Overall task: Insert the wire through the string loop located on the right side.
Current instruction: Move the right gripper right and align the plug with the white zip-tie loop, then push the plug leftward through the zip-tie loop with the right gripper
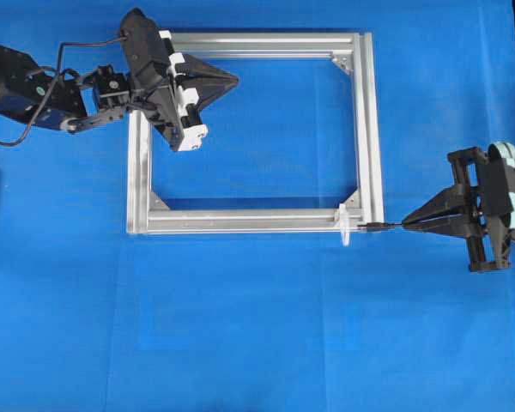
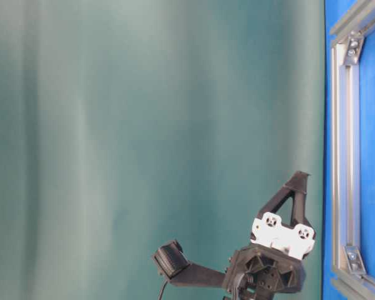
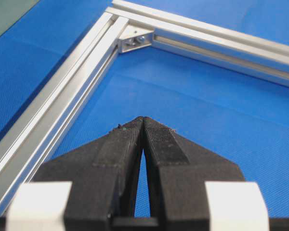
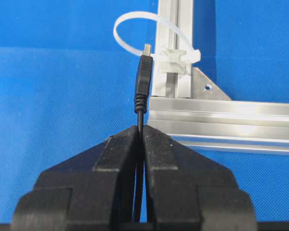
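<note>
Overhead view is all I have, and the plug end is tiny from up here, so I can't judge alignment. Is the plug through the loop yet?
Observer: No. In the right wrist view the wire tip sits just short of the string loop.
Operator: Is the grip secure?
Observer: The right gripper is shut on the cable just behind the plug.
Operator: And the left gripper?
Observer: The left gripper is shut and empty, above the mat inside the frame.

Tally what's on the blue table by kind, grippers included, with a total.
Grippers: 2, left shut and empty, right shut on the wire
Aluminium frame: 1
Wire: 1
String loop: 1
Total: 5
</note>
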